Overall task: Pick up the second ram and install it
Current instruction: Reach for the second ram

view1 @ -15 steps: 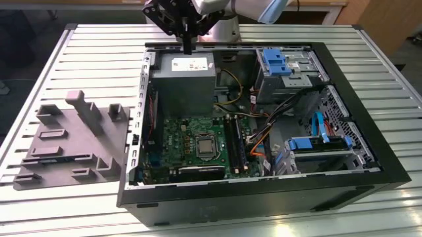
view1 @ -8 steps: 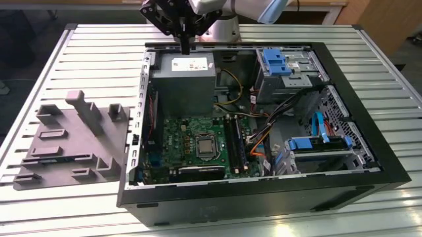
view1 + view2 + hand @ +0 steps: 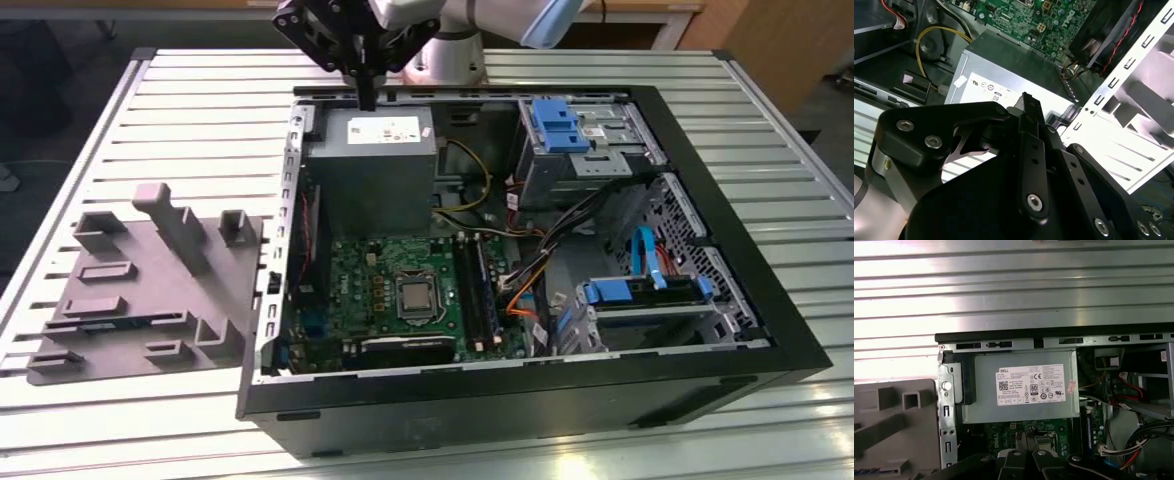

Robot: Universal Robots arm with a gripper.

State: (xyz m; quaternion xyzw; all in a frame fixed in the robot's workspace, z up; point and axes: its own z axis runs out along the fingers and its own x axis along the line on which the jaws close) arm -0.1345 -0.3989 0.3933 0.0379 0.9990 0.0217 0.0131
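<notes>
A ribbed metal table (image 3: 200,90) carries an open computer case (image 3: 534,400). My gripper (image 3: 363,98), fingers pinched narrow and holding nothing, hangs just over the grey power supply (image 3: 374,160). Farther off, on the grey fixture (image 3: 147,290), lies a thin bluish strip, probably the second ram (image 3: 876,471). Gripping it well likely means 1 centred, level pinch across its flat faces.

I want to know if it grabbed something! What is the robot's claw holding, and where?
Nothing, it seems: the black gripper hangs shut over the grey metal power-supply box, with nothing in it.
</notes>
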